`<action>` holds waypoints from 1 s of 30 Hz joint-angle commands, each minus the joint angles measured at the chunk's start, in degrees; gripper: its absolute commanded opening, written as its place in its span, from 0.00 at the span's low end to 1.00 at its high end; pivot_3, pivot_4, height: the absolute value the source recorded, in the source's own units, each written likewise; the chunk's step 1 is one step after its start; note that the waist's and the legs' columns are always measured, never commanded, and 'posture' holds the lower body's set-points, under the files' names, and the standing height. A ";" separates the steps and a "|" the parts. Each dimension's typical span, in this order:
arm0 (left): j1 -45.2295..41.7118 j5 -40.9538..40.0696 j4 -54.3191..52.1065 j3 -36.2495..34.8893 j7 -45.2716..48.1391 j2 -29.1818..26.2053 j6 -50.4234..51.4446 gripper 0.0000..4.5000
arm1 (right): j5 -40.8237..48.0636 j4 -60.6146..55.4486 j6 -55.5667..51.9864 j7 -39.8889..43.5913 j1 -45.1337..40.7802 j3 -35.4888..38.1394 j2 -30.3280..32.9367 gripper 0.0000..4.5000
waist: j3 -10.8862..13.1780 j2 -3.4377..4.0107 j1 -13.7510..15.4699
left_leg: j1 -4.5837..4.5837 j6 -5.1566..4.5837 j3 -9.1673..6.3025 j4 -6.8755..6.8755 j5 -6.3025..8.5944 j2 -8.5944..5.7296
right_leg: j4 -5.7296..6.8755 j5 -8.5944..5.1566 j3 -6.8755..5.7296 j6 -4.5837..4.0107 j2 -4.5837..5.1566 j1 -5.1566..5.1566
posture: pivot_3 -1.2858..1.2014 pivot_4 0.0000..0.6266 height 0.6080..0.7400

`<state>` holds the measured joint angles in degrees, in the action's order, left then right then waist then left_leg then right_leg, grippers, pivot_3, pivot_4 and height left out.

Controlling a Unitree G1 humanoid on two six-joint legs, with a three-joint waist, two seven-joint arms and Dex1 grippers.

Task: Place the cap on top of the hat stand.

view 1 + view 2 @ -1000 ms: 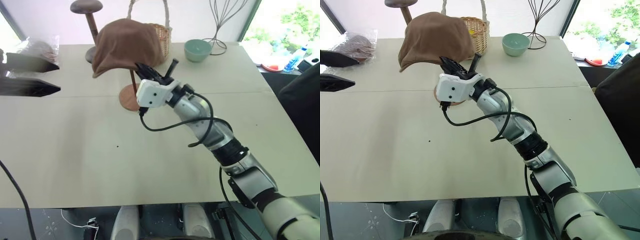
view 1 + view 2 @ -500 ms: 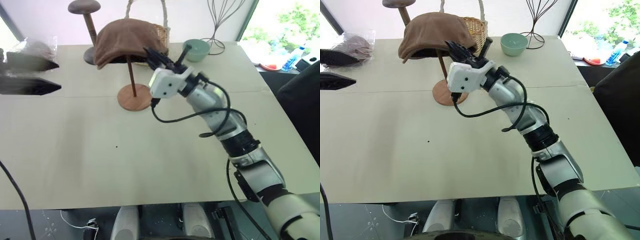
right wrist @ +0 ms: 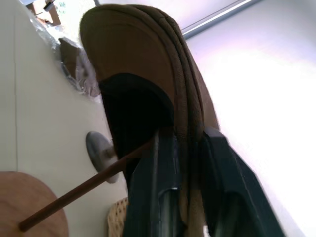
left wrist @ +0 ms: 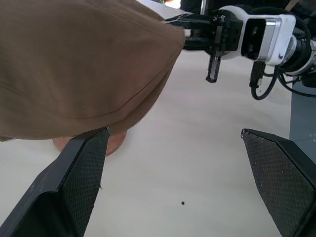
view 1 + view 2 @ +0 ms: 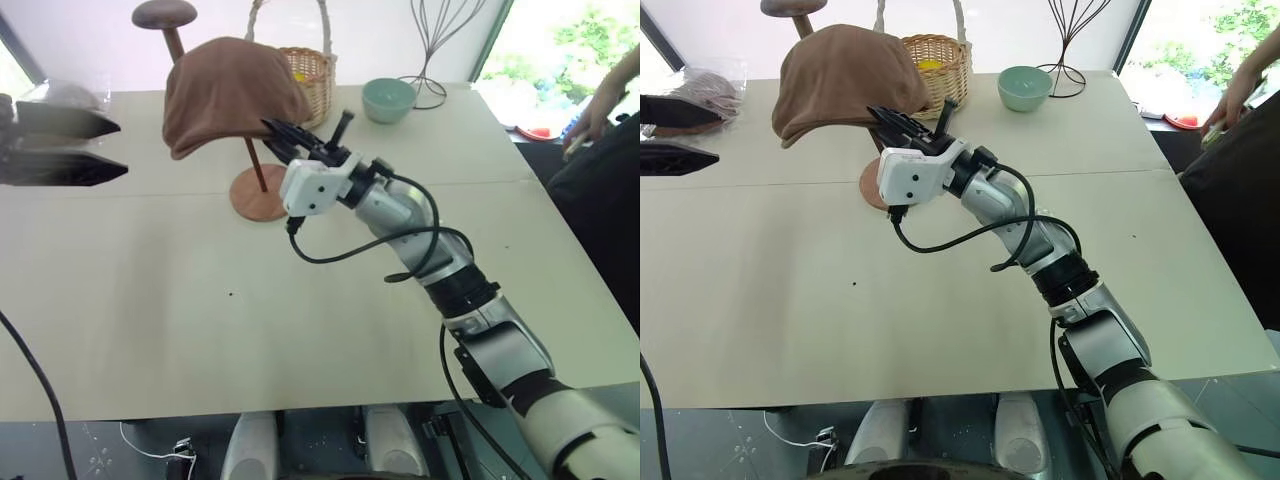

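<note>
Two fingers of our right gripper (image 5: pixel 305 133) pinched the cap (image 5: pixel 228 92) over the hat stand (image 5: pixel 258 196); our left gripper (image 4: pixel 180 173), at nine o'clock, stood spread.

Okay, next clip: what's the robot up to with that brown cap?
The robot is setting the cap on the hat stand. The cap is draped over the stand's top, sagging toward the robot's left, while the right hand has the cap's rim between its fingers, as the right wrist view shows. The left hand waits wide open off to the side, holding nothing. A darker stand, a basket and a bowl sit behind.
</note>
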<state>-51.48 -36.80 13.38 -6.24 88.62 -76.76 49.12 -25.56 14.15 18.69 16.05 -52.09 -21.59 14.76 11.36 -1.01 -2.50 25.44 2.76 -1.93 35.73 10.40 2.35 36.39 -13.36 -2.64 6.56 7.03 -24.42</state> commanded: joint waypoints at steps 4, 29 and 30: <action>-1.83 0.13 -0.21 -1.69 -0.62 0.67 -0.79 1.00 | -1.14 -3.15 -3.58 1.35 0.31 1.09 0.48 0.80 | 0.00 0.00 0.00 | -0.02 0.01 0.01 0.01 -0.01 0.14 | -0.01 0.04 0.00 -0.09 -0.14 0.00 | 0.52 0.24 0.91; 10.23 0.50 2.88 -9.98 2.51 -4.87 -3.84 1.00 | 66.07 -9.30 -65.27 57.69 -4.59 29.28 49.27 0.80 | 0.16 0.25 0.01 | -0.11 0.04 0.39 0.08 0.03 0.50 | -0.14 0.15 0.12 -0.59 -0.29 -0.16 | 0.52 0.24 0.91; 10.26 0.50 3.29 -10.35 2.45 -5.27 -4.08 1.00 | 66.41 -7.80 -65.86 60.60 -6.15 28.45 50.03 0.86 | 0.16 0.25 0.01 | -0.10 0.04 0.40 -0.02 0.03 0.50 | -0.21 0.14 0.13 -0.59 -0.29 -0.18 | 0.52 0.24 0.91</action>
<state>-40.75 -36.52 16.29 -13.42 90.72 -79.99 46.01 39.76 4.05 -45.44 72.46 -56.03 7.77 63.81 11.52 -0.76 -2.49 25.35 2.80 -1.52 35.67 10.42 2.85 36.16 -13.22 -2.51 5.96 6.74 -24.62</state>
